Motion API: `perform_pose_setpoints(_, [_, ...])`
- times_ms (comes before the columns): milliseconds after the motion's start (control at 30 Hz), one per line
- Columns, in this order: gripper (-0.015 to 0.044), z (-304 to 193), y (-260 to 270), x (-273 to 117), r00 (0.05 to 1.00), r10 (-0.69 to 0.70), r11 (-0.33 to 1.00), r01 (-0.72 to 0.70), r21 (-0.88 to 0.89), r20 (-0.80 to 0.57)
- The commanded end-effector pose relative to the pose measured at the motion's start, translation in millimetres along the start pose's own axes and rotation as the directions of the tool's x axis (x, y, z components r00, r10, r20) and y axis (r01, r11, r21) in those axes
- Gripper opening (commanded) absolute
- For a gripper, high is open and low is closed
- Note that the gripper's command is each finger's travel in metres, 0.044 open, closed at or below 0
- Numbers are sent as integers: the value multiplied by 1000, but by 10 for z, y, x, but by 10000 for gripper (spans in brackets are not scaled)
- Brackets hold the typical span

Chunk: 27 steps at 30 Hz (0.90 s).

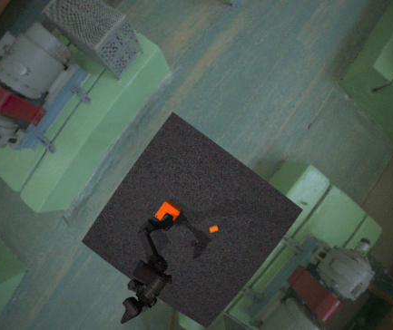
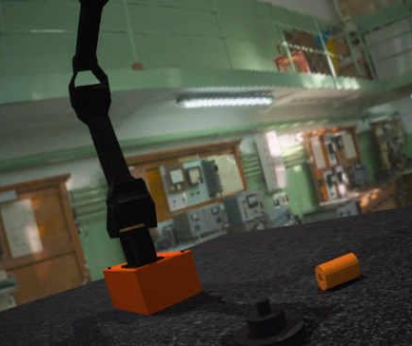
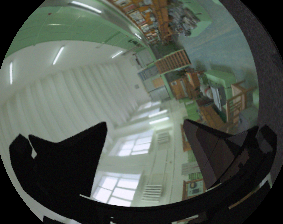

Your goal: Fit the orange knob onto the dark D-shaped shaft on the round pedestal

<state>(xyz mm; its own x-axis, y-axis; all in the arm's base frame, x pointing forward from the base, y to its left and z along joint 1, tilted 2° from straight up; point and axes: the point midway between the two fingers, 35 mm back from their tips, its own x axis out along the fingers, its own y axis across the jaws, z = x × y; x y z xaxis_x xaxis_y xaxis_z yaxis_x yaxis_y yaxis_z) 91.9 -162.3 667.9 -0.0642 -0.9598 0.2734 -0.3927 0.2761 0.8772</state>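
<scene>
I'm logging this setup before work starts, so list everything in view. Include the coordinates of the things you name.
knob (image 1: pixel 213 228) (image 2: pixel 338 271): one, orange, on its side on the mat
pedestal (image 1: pixel 199 247) (image 2: pixel 289 333): one, dark, on the mat
shaft (image 2: pixel 263 306): one, dark, atop the pedestal
mat (image 1: pixel 230 181) (image 2: pixel 380 247): one, dark grey, under these
plinths (image 1: pixel 112 122): several, green, around the mat
cage (image 1: pixel 90 29): one, grey, upper left in the top view
cabinets (image 2: pixel 32 247): several, brown, background
base (image 1: pixel 167 209) (image 2: pixel 170 290): one, orange, on the mat
arm (image 1: pixel 149 247) (image 2: pixel 110 152): one, black, rising from the base
pincer (image 1: pixel 135 312) (image 3: pixel 146 121): one, black, open, at the arm's end
</scene>
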Motion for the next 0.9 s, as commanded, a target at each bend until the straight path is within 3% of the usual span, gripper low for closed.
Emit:
perform_pose_setpoints(0, [426, -40, -20, -2, 1000, 1, 1000, -1, -18, -10])
perform_pose_setpoints(133, [440, -745, -443, -110, 978, -4, 943, -65, -327, -207])
perform_pose_setpoints(300, [440, -1228, -827, -273, 935, -44, 844, -154, -513, -353])
perform_pose_setpoints(467, [440, -1810, -1440, -609, 831, -153, 659, -317, -682, -535])
perform_pose_setpoints(667, [440, -2280, -2242, -1141, 663, -329, 408, -543, -734, -673])
perform_pose_setpoints(867, [440, -2478, -3041, -1760, 478, -516, 184, -749, -637, -711])
